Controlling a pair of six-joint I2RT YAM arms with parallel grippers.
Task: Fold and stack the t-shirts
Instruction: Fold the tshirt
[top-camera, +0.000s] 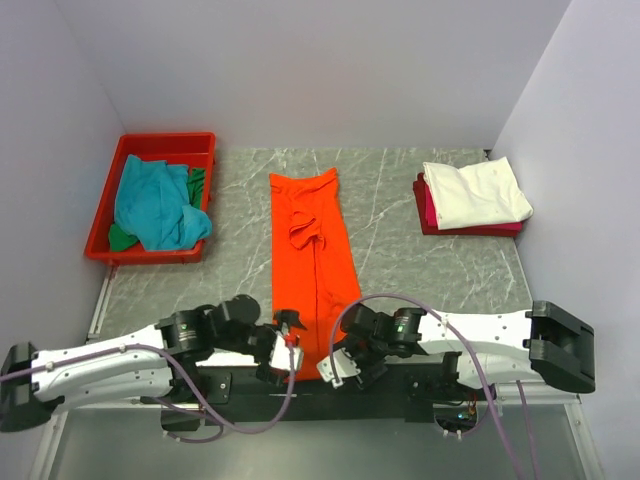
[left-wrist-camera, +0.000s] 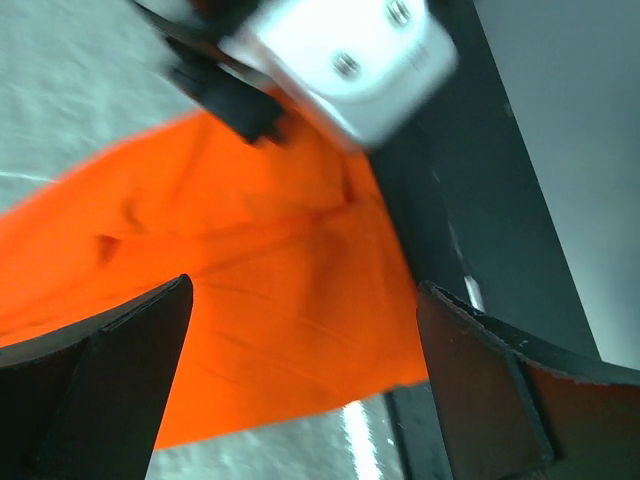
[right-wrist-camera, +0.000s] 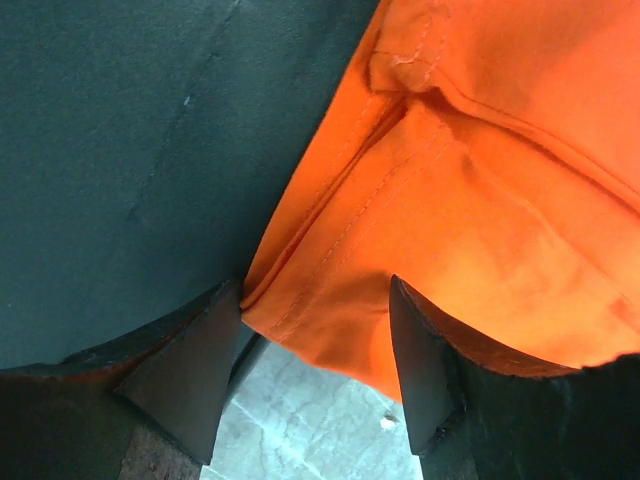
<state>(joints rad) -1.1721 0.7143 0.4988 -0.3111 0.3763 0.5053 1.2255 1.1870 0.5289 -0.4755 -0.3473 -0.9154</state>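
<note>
The bright orange t-shirt (top-camera: 312, 260) lies as a long narrow strip down the middle of the marble table, its near end at the front edge. My left gripper (top-camera: 288, 342) hovers at that end's left corner, jaws wide open over the cloth (left-wrist-camera: 250, 290), touching none of it. On the right corner sits my right gripper (top-camera: 338, 368), open, its fingers (right-wrist-camera: 190, 370) either side of the stitched hem corner (right-wrist-camera: 330, 290). A teal t-shirt (top-camera: 155, 205) and a green one (top-camera: 198, 182) lie in the tray. Back right, a folded white t-shirt (top-camera: 475, 190) rests on a magenta-red one (top-camera: 428, 205).
The red plastic tray (top-camera: 165, 140) stands at the back left. A black strip (top-camera: 300, 385) runs along the table's near edge under both grippers. Grey walls close in on the left, back and right. The right gripper's white body (left-wrist-camera: 350, 60) shows close in the left wrist view.
</note>
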